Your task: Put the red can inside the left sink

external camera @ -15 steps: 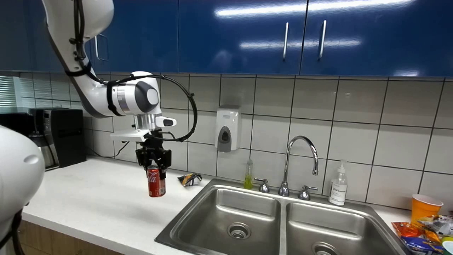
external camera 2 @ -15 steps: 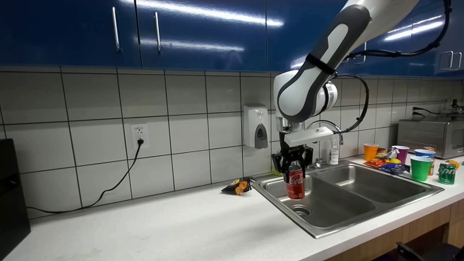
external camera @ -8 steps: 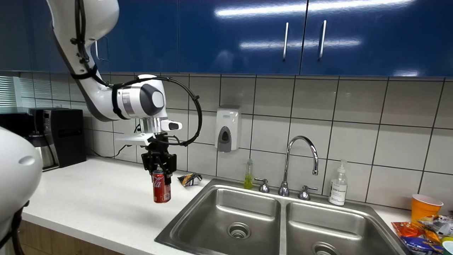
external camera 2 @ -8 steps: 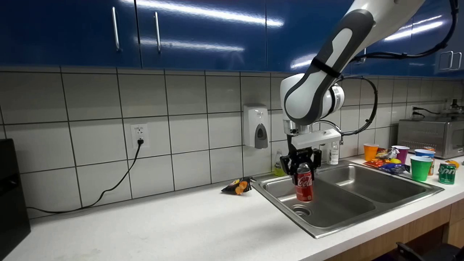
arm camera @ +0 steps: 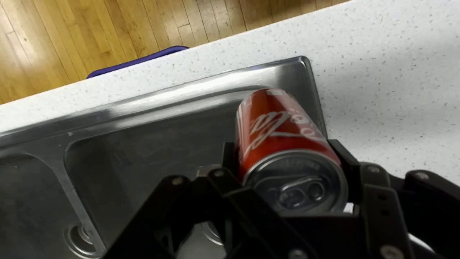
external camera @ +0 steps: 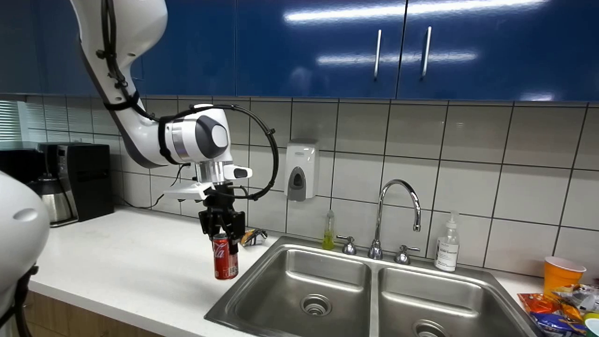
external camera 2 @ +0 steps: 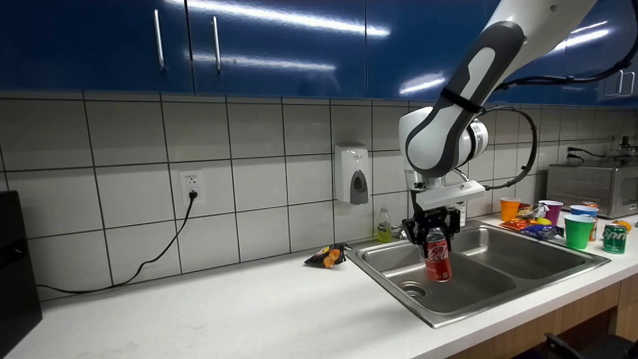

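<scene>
The red can is held upright or nearly so by my gripper, above the counter. It also shows in an exterior view, in front of the basin. My gripper is shut around the can's upper part. In the wrist view the fingers press both sides of the can, and its silvery top faces the camera. The left sink is a steel basin with a round drain; it also shows in an exterior view and the wrist view. In the wrist view the can overlaps this basin's corner.
A dark snack bag lies by the wall. The faucet stands behind the double sink, with a green soap bottle and a white pump bottle. Several cups and snack bags and a green can stand beyond the right basin.
My arm has moved right and a little down in both exterior views, carrying the red can toward the left sink's near side. The grip on the can looks the same.
</scene>
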Tool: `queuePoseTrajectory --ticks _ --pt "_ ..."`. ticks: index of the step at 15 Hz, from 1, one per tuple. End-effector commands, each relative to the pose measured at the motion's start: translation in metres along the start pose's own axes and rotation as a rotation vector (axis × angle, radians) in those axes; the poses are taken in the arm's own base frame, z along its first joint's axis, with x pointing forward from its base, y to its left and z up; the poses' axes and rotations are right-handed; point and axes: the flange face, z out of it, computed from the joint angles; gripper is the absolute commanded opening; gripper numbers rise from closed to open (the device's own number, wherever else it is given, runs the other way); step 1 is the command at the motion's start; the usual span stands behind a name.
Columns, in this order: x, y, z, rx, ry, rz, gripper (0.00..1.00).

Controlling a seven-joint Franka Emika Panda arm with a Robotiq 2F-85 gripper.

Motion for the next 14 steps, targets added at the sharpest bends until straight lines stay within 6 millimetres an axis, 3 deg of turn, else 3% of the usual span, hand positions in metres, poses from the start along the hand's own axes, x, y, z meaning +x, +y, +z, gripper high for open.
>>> queuePoseTrajectory --ticks 1,7,14 --pt "0.000 0.022 0.003 -0.033 0.008 0.044 0.38" --pt "0.008 0.049 0.022 -0.068 -0.010 0.075 0.38" --pt "0.031 0.072 0.048 -0.099 -0.016 0.097 0.38"
